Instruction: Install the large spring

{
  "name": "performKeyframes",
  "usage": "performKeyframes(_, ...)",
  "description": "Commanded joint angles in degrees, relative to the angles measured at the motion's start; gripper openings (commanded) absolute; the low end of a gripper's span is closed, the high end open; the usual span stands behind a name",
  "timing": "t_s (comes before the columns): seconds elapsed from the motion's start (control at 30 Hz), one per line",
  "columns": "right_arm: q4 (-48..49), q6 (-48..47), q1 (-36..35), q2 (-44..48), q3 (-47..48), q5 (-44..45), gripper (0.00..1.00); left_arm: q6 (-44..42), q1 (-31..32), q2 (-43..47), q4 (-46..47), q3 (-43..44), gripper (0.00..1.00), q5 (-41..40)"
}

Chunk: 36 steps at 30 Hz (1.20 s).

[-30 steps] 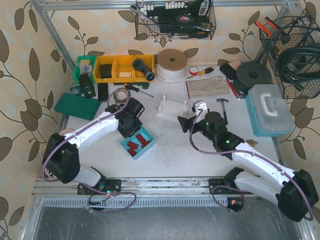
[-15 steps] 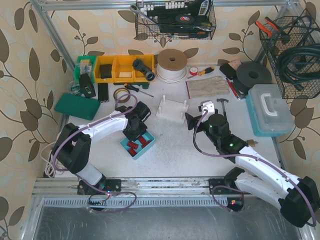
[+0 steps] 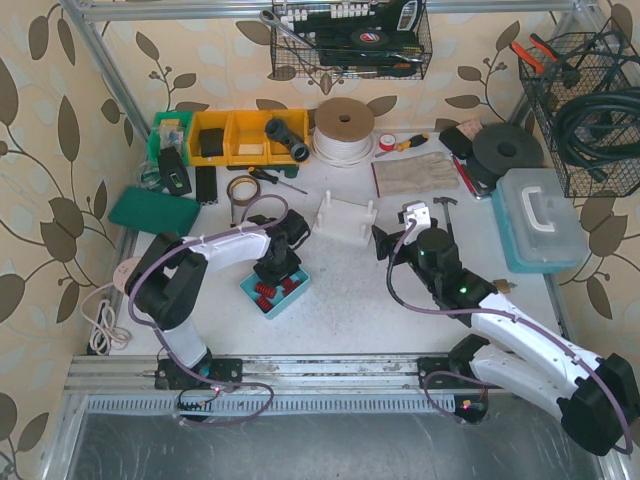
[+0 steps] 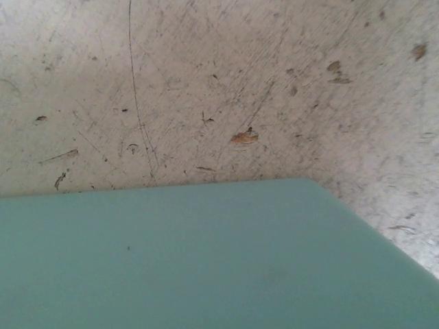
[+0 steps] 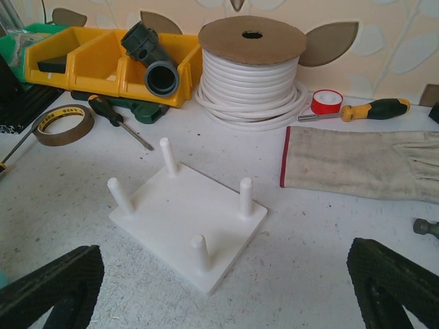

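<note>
A blue tray [image 3: 251, 288] holds red springs [image 3: 264, 293] in the top view; I cannot tell which is the large one. My left gripper [image 3: 279, 264] hangs right over the tray's far side, and its fingers are hidden. The left wrist view shows only the tray's teal wall [image 4: 206, 260] and bare table, with no fingers or springs. The white peg board [image 3: 345, 218] with four upright pegs stands mid-table and shows in the right wrist view [image 5: 180, 218]. My right gripper [image 5: 219, 301] is wide open and empty, just short of the board, as the top view [image 3: 392, 240] also shows.
Yellow bins [image 3: 240, 136], a grey pipe fitting [image 5: 154, 62], a white cable spool [image 5: 250, 72], a tape roll [image 5: 63, 123], screwdrivers [image 5: 120, 120] and a glove [image 5: 363, 164] lie behind the board. A blue toolbox [image 3: 540, 215] stands at the right.
My left gripper has moved right and toward the near edge, onto the blue tray. My right gripper has shifted slightly away from the peg board.
</note>
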State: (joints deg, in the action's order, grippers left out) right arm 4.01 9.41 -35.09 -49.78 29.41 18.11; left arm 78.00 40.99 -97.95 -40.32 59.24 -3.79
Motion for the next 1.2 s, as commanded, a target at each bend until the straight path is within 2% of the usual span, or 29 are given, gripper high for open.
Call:
performKeyframes(0.0, -0.3, 0.3, -0.2, 1.2, -0.6, 1.1, 0.95, -1.1, 0.5, -2.4, 0.8, 0.3, 0.41, 1.0)
performKeyframes(0.13, -0.5, 0.2, -0.2, 1.5, -0.7, 1.5, 0.95, -0.4, 0.6, -4.1, 2.7, -0.8, 0.42, 1.8)
performKeyframes(0.5, -0.7, 0.3, -0.2, 1.2, -0.5, 1.8, 0.95, -1.6, 0.7, 0.4, 1.4, -0.4, 0.24, -2.7)
performKeyframes(0.73, -2.2, 0.5, -0.2, 0.6, 0.3, 3.3, 0.95, -2.7, 1.3, 6.8, -2.3, 1.2, 0.16, -7.9)
performKeyframes(0.93, -2.5, 0.5, -0.2, 0.4, 0.5, 4.1, 0.95, -2.9, 2.4, 13.3, -4.6, 2.0, 0.13, -11.5)
performKeyframes(1.17, -2.9, 0.8, -0.2, 0.2, 0.7, 4.8, 0.95, -11.5, 4.0, 20.7, -3.3, 4.6, 0.11, -18.0)
